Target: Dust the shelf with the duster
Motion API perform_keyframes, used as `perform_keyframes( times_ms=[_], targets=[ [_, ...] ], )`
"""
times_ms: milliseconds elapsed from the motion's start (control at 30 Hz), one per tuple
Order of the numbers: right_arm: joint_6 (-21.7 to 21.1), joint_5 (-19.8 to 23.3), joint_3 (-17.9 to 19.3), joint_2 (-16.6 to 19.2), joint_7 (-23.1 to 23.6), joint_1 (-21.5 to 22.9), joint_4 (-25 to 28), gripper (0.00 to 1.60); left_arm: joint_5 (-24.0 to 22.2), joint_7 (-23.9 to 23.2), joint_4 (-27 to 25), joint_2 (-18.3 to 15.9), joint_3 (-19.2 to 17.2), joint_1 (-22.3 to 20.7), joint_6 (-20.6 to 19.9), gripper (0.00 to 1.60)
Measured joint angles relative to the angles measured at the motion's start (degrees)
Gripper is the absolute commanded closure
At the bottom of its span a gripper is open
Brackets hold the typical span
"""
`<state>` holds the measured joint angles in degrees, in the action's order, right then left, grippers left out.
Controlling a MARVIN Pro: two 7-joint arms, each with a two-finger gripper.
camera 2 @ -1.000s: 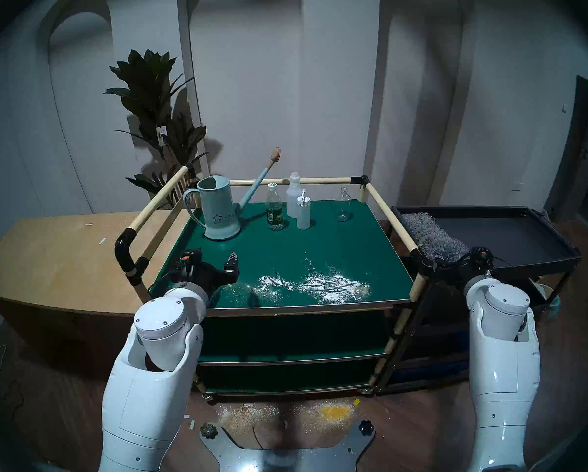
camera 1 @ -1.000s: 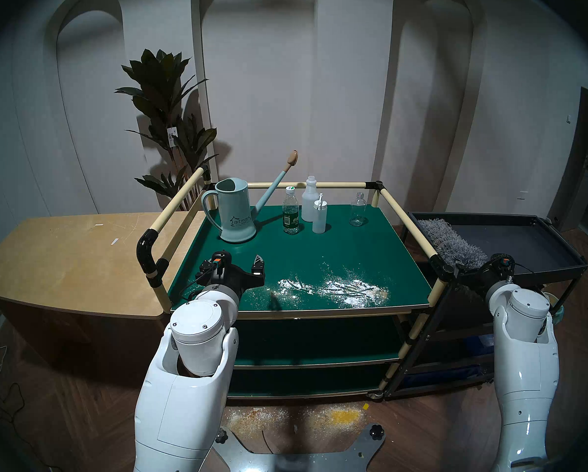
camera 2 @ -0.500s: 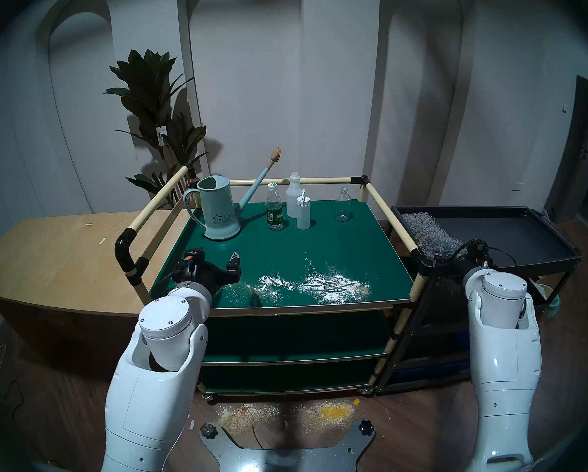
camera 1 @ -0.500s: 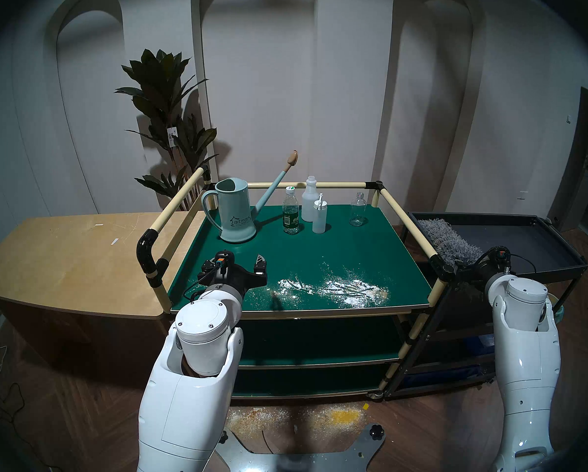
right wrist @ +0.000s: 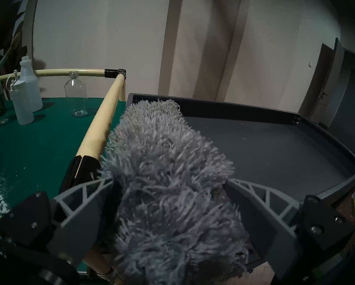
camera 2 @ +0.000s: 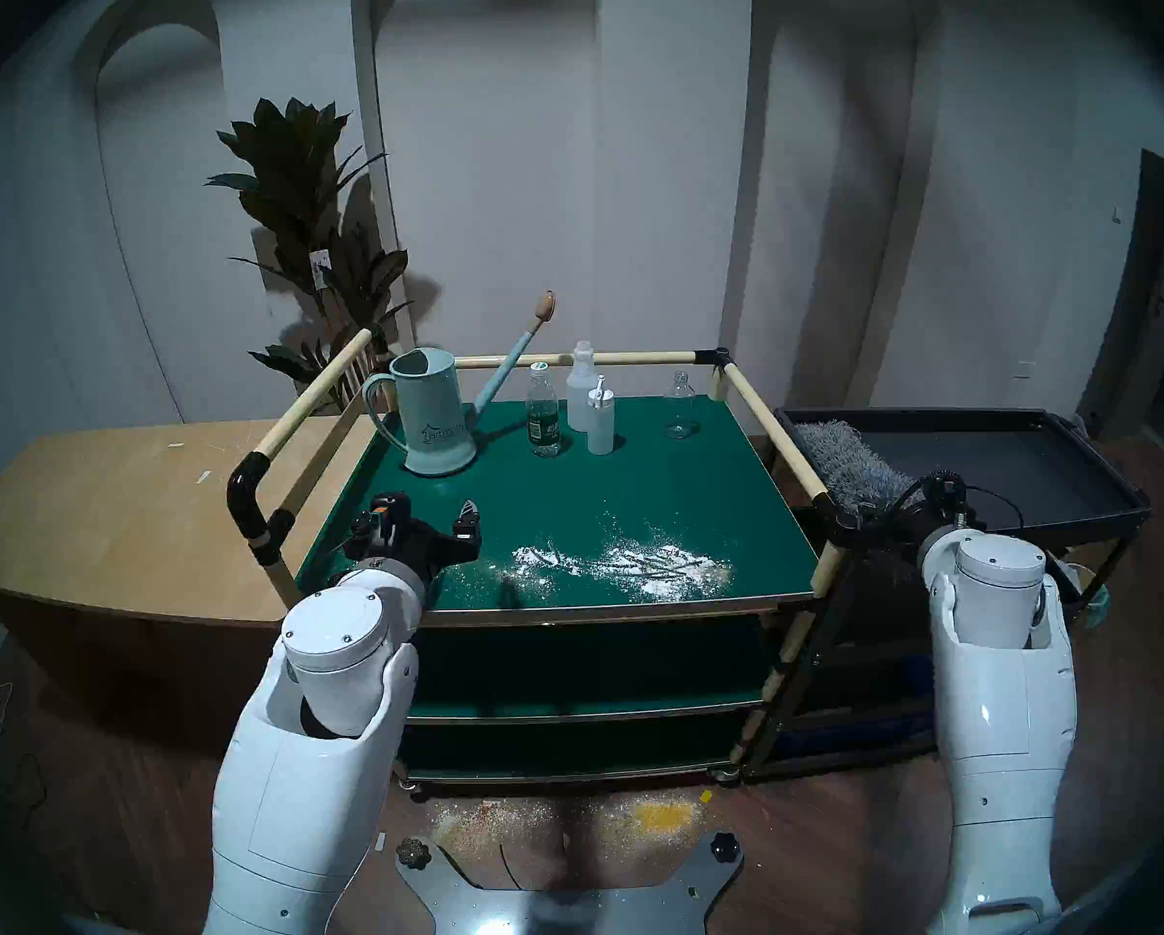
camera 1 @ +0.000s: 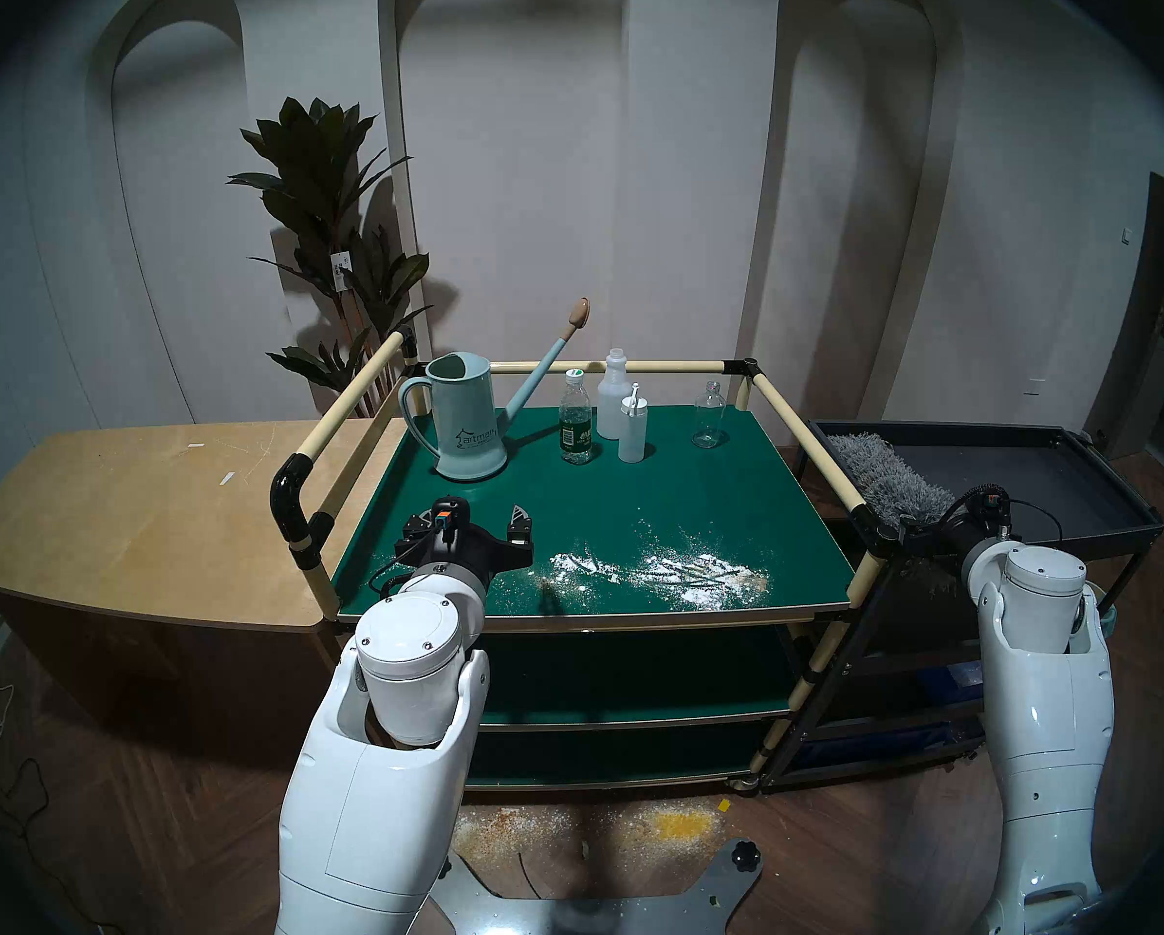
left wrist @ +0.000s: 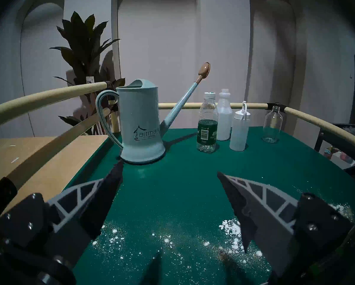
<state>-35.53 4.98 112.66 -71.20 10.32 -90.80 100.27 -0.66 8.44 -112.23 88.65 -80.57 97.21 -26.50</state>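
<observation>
From the head views, the shelf (camera 1: 633,508) carries a spread of white powder (camera 1: 667,569) along its near edge toward the near right corner, so no dusting looks done. A watering can (camera 1: 464,421) and bottles (camera 1: 606,414) stand along the far edge. The duster (camera 1: 892,481) lies along the left edge of the black tray cart (camera 1: 1071,481), just beside the shelf's right rail.

In the left wrist view, the left gripper (left wrist: 169,198) hangs over the shelf's near left part, jaws wide apart and empty.

In the right wrist view, the right gripper (right wrist: 168,196) has its jaws spread wide on either side of the duster's fluffy head; a fingertip (right wrist: 232,188) sits at the fibres, not clamped. Left to do, I judge: close, lift over the rail, sweep the powder.
</observation>
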Motion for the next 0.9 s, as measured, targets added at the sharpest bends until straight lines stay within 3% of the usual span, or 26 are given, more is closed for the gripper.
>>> perform_keyframes(
  times_ms=[267,433,900],
  targets=[
    [-3.71,1.33,0.99,-0.47,0.21,0.37,0.74,0.0,0.79,0.43,-0.14,-0.67,0.74,-0.12,-1.08,0.0],
    [-5.97,2.28,1.73,-0.89,0.33,1.14,-1.47,0.0,1.49,0.51,-0.13,-1.12,1.74,-0.52,-2.32,0.0],
    [-6.43,3.88,2.48,-0.25,1.05,5.04,-6.24,0.0,3.65,2.66,0.27,-0.48,5.08,-2.21,-4.68,0.0]
  ],
)
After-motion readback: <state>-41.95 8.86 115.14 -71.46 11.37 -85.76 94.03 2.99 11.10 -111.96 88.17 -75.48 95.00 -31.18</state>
